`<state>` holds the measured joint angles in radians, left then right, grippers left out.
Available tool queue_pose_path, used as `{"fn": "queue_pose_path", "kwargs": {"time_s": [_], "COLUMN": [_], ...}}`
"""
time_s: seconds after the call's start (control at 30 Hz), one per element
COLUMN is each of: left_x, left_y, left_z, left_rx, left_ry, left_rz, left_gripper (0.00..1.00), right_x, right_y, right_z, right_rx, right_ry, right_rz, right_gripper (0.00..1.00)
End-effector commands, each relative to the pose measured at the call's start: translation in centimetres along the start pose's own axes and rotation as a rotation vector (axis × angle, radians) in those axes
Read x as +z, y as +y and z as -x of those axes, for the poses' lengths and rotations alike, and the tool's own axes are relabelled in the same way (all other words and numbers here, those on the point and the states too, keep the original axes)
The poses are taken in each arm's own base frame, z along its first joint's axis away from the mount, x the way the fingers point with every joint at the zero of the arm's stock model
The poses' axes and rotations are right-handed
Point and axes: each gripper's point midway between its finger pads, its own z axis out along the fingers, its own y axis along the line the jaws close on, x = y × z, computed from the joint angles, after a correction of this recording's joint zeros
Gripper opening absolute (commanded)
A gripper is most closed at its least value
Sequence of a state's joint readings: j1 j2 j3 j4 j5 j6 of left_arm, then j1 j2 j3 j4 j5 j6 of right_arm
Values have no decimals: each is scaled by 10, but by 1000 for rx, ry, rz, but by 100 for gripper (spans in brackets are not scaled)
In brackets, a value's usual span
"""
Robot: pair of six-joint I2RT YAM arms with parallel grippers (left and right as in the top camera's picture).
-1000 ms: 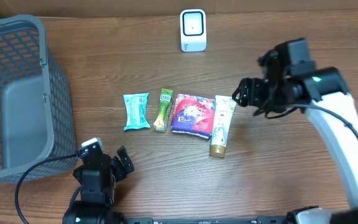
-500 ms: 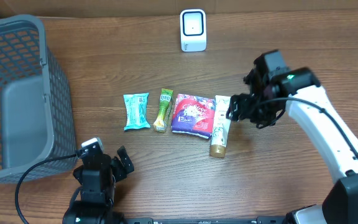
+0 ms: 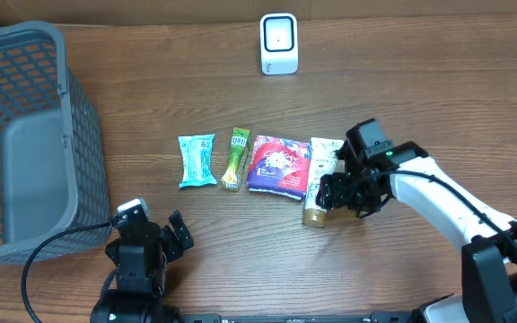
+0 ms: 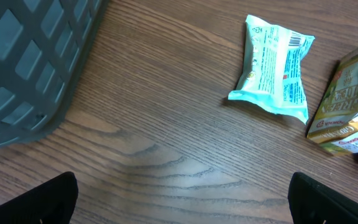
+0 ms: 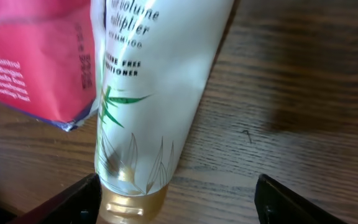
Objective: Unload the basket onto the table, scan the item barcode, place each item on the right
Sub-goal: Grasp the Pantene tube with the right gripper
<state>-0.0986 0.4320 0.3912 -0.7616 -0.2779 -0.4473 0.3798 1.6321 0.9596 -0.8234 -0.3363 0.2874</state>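
1. The tube [image 3: 320,169] lies flat on the table [image 3: 402,81], last in a row of four items, with its gold cap [image 3: 313,216] toward the robot. The wrist view shows green leaf art and print on its white body [image 5: 160,81].
2. The right end effector [image 3: 341,195] is open and low over the tube's cap end. One finger [image 5: 73,199] is on each side of the tube, and a gap shows only on the right side.
3. A red pouch [image 3: 276,166] lies just beside the tube, its edge against the tube's side [image 5: 36,56].
4. Next along the row are a green stick pack [image 3: 237,157] and then a teal packet [image 3: 197,160], a little apart from each other.
5. The white scanner [image 3: 278,43] stands at the far edge of the table, well apart from the row.
6. The left end effector [image 3: 153,224] is open wide and empty, near the teal packet [image 4: 275,65] and the grey basket [image 3: 25,135].
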Motion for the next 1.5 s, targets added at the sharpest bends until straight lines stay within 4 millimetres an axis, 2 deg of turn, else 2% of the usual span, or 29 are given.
{"fn": "queue_pose_path", "kwargs": {"time_s": [0.0,0.13,0.33,0.77,0.9,1.0,1.23,1.4,1.47], "left_x": [0,0,0,0,0,0,0,0,0], "left_y": [2,2,2,2,2,2,2,2,2], "left_z": [2,2,2,2,2,2,2,2,2], "left_rx": [-23,-23,-23,-23,-23,-23,-23,-23,-23], "left_ry": [-17,-17,-17,-17,-17,-17,-17,-17,-17], "left_rz": [10,10,10,10,10,10,10,10,10], "left_gripper": [100,100,100,100,100,99,100,100,100], "right_x": [5,8,6,-5,1,3,2,2,1], "right_y": [12,18,-14,-47,-30,-26,-25,-24,-26], "right_z": [0,3,9,19,16,14,19,19,22], "right_rx": [-45,-77,36,47,-179,-246,-274,-275,-275], "right_ry": [-8,-33,-95,-165,-102,-88,-106,-108,-120], "right_rz": [15,6,-203,-380,-291,-283,-290,-286,-300], "right_gripper": [79,79,79,80,79,78,77,69,68]}}
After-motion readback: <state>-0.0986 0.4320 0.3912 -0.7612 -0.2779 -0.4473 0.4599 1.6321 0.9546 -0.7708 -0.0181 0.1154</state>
